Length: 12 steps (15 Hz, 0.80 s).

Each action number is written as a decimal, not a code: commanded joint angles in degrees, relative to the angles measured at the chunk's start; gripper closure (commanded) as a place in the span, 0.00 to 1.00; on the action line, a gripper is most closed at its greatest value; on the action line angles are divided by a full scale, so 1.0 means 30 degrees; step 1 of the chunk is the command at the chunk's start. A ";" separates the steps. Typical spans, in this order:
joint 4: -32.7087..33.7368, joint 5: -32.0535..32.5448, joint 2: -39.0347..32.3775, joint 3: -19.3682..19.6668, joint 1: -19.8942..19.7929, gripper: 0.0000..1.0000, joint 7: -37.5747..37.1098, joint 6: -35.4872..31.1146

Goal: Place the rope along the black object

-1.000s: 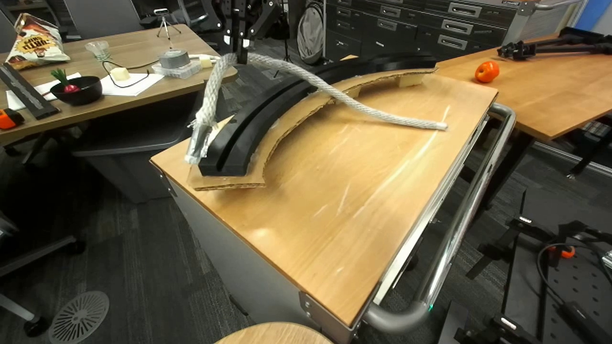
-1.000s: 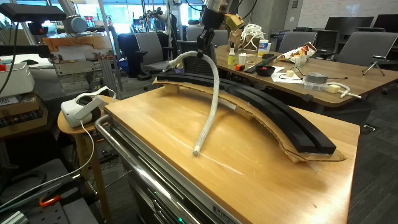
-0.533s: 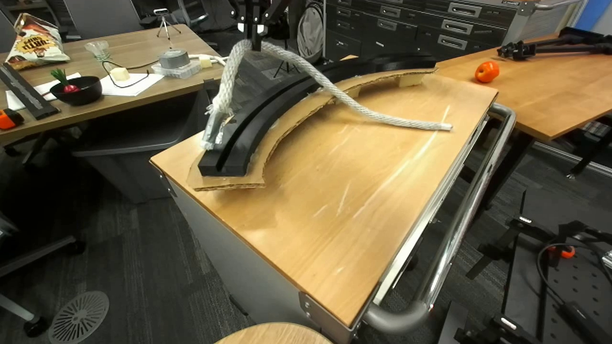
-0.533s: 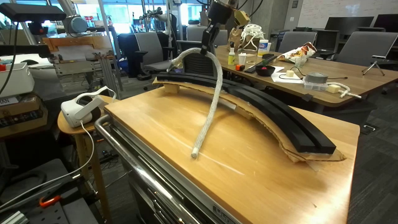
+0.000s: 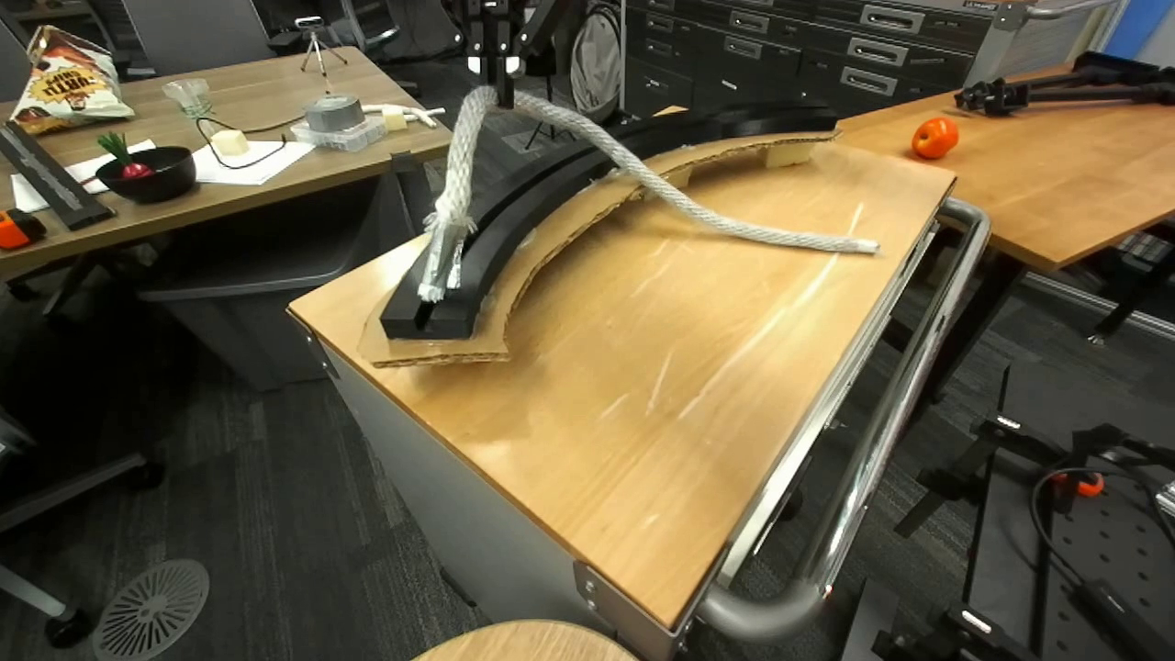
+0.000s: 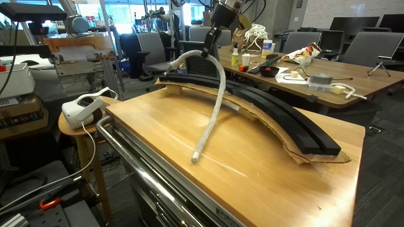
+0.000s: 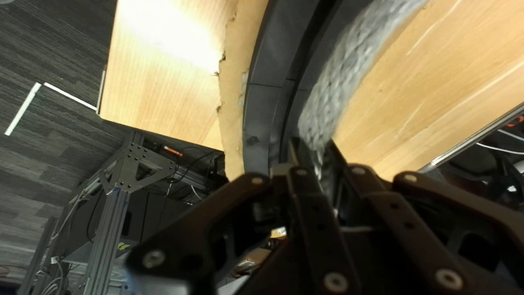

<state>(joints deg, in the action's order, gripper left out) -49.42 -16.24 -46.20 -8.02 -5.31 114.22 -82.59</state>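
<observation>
- Black two-fingered gripper [image 7: 316, 152] hangs over the work area, its fingers [image 7: 339, 162] pinched around a thick, whitish braided rope [image 6: 222, 83]; in both exterior views the rope arches up to that single hold.
- The rope's frayed, silver-taped end [image 5: 442, 266] droops over one end of a long, curved black strip [image 6: 268, 102]. Whether it touches cannot be told.
- On the other side the rope slopes down to a flat, pale wooden tabletop [image 5: 643, 395], with its bare end [image 5: 865, 246] near the edge beside a shiny bent metal rail [image 5: 883, 450].
- In the wrist view the rope overlaps the strip's rail-side wall, not its lengthwise groove [image 7: 312, 41]; I judge that nothing is seated yet.
- Lowering straight down could leave the rope lying across the strip, because its long tail runs off sideways.
- Tail drag on the wood might twist the rope in that one pinch and swing the taped end wide; its ragged tape could snag on an edge.
- Being apparently stiff, the rope may spring out after release.
- Pressing hard could shift the strip or its tan corrugated cardboard base [image 5: 441, 352], if either is loosely fixed.
</observation>
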 commanded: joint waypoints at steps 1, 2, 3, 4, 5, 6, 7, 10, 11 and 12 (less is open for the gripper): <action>0.2876 0.0196 -0.1833 -0.0108 0.0517 0.91 -0.0578 0.1868; 0.3097 0.0255 -0.2030 -0.0038 0.0650 0.91 -0.0722 0.2061; 0.3258 0.0340 -0.2177 0.0036 0.0761 0.91 -0.0834 0.2131; 0.3334 0.0414 -0.2255 0.0121 0.0858 0.91 -0.0990 0.2055; 0.3415 0.0423 -0.2343 0.0182 0.0921 0.90 -0.1224 0.1936; 0.3495 0.0462 -0.2418 0.0231 0.0963 0.90 -0.1375 0.1886; 0.3574 0.0546 -0.2483 0.0307 0.1010 0.90 -0.1533 0.1832; 0.3687 0.0717 -0.2563 0.0495 0.1057 0.90 -0.2316 0.1597; 0.3703 0.0854 -0.2556 0.0588 0.1098 0.90 -0.2671 0.1472; 0.3764 0.1040 -0.2557 0.0701 0.1161 0.90 -0.2931 0.1418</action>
<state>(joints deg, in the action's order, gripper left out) -42.40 -14.68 -52.11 -7.15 -2.93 108.61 -78.93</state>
